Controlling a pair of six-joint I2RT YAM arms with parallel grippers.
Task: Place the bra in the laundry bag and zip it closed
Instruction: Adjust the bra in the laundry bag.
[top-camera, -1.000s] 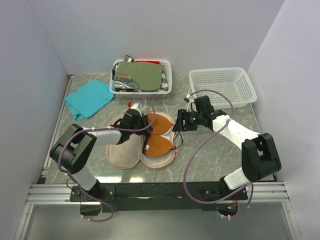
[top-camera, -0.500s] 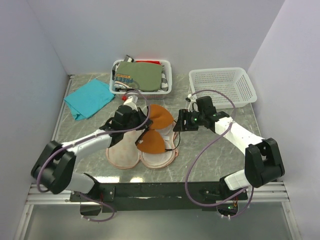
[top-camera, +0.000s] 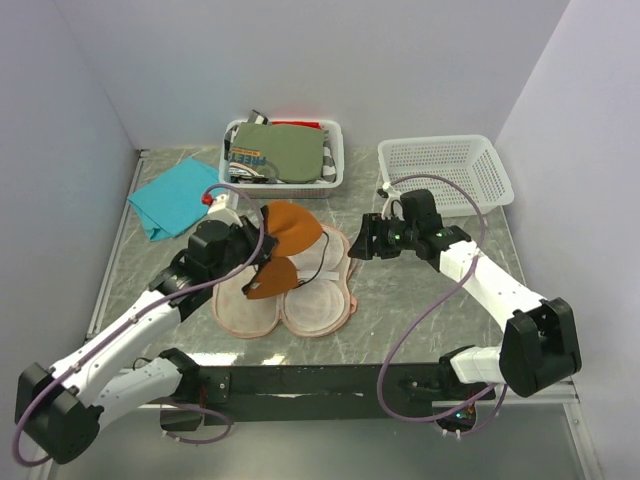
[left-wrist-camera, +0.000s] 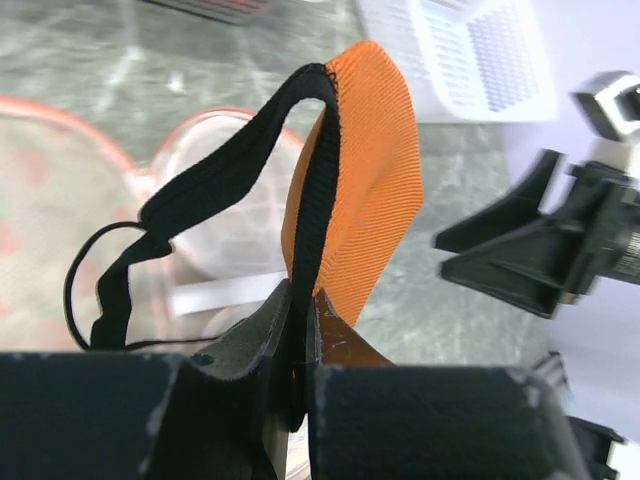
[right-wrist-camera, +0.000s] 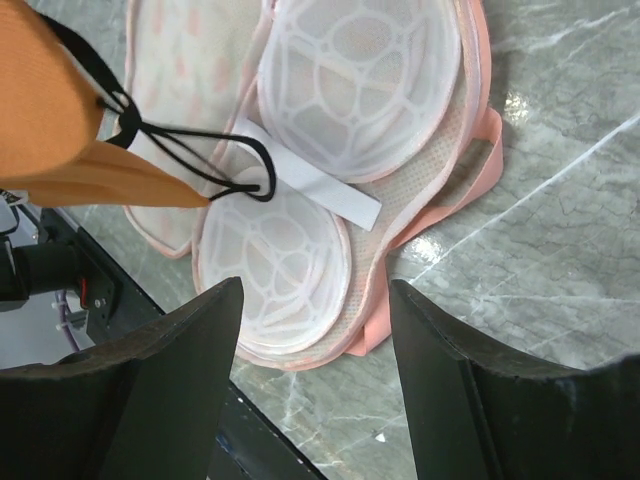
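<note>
Marbled grey table (top-camera: 430, 300), the laundry bag (top-camera: 320, 305) opened flat on it. The bra (top-camera: 292, 226) hangs just above the bag's far half (cups spread apart), pinched in the left gripper (top-camera: 258, 262). The right gripper (top-camera: 360, 247), jaws spread and empty, hovers at the bag's right edge.

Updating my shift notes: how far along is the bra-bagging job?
Done: the laundry bag lies open. In hand: the left end effector pinches the bra above it. Remaining: lay the bra inside, close and zip the bag. The right end effector is open, empty.
</note>
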